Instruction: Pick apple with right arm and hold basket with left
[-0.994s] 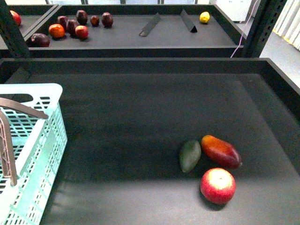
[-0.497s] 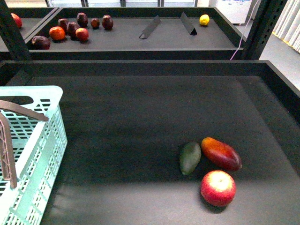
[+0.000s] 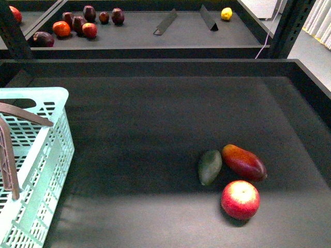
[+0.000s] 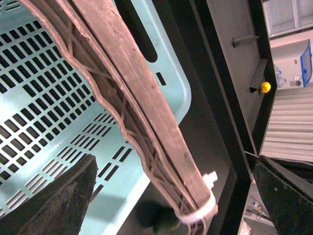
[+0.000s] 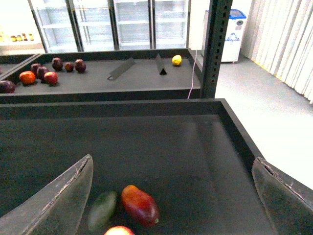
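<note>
Apple [image 3: 240,200] sits on the dark shelf [image 3: 155,129], near the front on the robot's right. The mango [image 3: 244,162] is just behind it, too close to tell if they touch, and the small green fruit [image 3: 210,167] is near, behind-left.

Apple handling: probably rigid, smooth-skinned and moderately light, and being round it will roll if nudged. Best taken from above across the widest girth, closing along the line parallel to the mango so no finger lands in the gap by it. Moderate squeeze, since the skin bruises.

Right fingers [image 5: 54,200] are spread wide and hold nothing. In the right wrist view only a sliver of the apple shows at the frame edge. It lies short of the fingers, not between them, and well apart from both.

Basket [image 3: 36,155] is at the shelf's left edge. It looks like light plastic, fairly stiff, with slotted walls that will probably flex. The handles swing, so a handle grip will pivot.

Left fingers [image 4: 54,200] are also wide open with nothing clamped. One brown handle [image 4: 142,112] runs through the gap between them, clear of both.
</note>
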